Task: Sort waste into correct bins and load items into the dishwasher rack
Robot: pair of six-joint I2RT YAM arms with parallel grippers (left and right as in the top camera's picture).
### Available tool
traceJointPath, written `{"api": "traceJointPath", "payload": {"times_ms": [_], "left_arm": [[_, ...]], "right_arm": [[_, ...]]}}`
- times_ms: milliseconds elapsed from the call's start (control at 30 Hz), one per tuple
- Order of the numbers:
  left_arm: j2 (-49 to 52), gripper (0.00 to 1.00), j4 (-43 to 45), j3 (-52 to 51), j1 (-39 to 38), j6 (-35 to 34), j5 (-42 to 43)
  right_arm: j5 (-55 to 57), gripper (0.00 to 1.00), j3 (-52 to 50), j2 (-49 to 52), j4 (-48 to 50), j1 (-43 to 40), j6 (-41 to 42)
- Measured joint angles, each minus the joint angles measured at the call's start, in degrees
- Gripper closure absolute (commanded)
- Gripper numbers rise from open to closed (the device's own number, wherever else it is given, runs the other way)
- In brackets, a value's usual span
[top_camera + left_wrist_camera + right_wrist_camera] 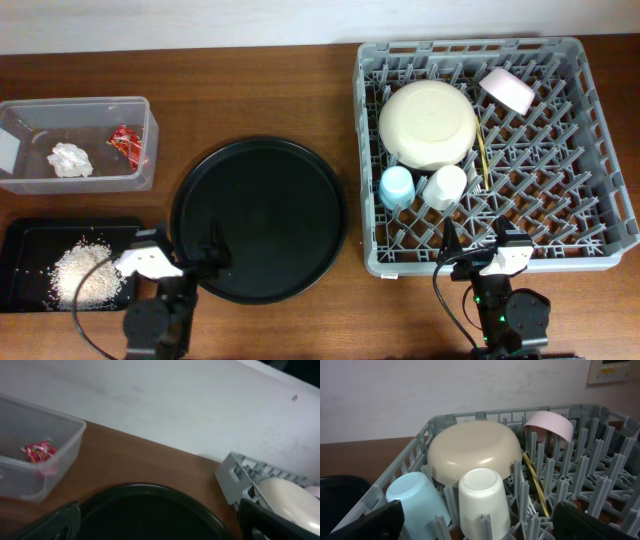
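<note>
White cup [482, 500] stands inverted near the left edge of the dishwasher rack [366, 150], directly ahead of my right gripper [477, 522], jaws wide, empty. Left gripper [160, 520]: equally wide, empty.

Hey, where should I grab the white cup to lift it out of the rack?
Probably from above, pinching the white cup around its upturned base. It stands upside down in the rack, so the rim is hidden, and the blue cup and cream bowl crowd its sides.

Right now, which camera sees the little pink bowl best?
The right wrist view: the pink bowl looks biggest there, tilted among the rack pegs. Overhead shows the pink bowl whole but small. The left wrist view barely catches it.
</note>
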Motion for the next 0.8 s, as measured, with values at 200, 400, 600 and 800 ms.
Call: {"api": "traceJointPath", "payload": {"times_ms": [200, 400, 600, 800], "left_arm": [[-7.6, 0.01, -0.5, -7.8, -2.0, 0.0, -1.3], [-11.3, 0.0, -1.7, -9.8, -5.7, 8.4, -2.1], [-11.3, 0.01, -1.7, -9.8, -5.9, 18.1, -2.1], [-11.3, 0.01, -1.7, -9.8, -5.9, 19.4, -2.1]], "right_arm": [[0.0, 0.02, 0.0, 0.0, 0.0, 0.0, 0.1], [0.0, 0.02, 0.0, 0.0, 0.0, 0.0, 0.0], [0.0, 0.02, 0.0, 0.0, 0.0, 0.0, 0.0], [0.0, 0.02, 0.0, 0.0, 0.0, 0.0, 0.0]]}}
